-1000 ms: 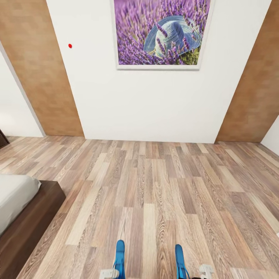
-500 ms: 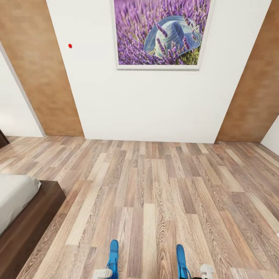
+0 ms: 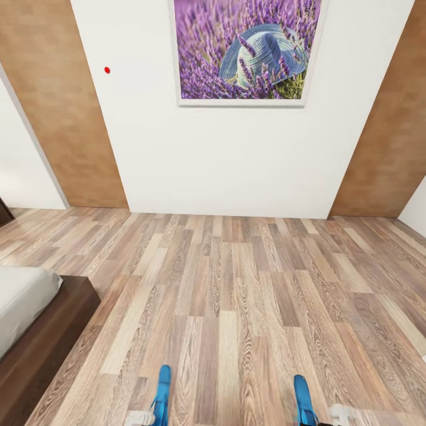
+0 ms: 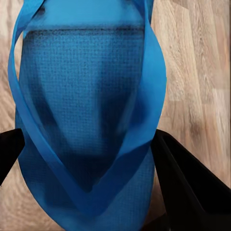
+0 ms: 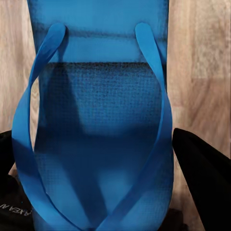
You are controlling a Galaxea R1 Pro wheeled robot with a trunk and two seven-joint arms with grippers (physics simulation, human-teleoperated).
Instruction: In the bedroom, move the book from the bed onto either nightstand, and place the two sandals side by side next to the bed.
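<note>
I hold both bright blue sandals edge-on above the wood-plank floor near the head view's lower edge: one sandal [image 3: 161, 391] at lower left, the other sandal [image 3: 303, 397] at lower right, well apart. In the left wrist view my left gripper [image 4: 91, 163] is shut on its sandal [image 4: 86, 106], a black finger [image 4: 190, 187] on each side. My right gripper [image 5: 101, 168] is shut on the second sandal [image 5: 101, 120] between black fingers [image 5: 204, 180]. The bed [image 3: 56, 331], with grey mattress and dark frame, has its corner at lower left. The book is out of view.
A white wall [image 3: 225, 160] with a framed lavender picture [image 3: 247, 50] stands ahead, flanked by brown panels. Open plank floor [image 3: 248, 284] lies between me and the wall. The corner of a piece of dark furniture [image 3: 3, 213] shows at the far left edge.
The two sandals have moved apart: the left one went further left, the right one further right and slightly lower. The room and the bed have not shifted.
</note>
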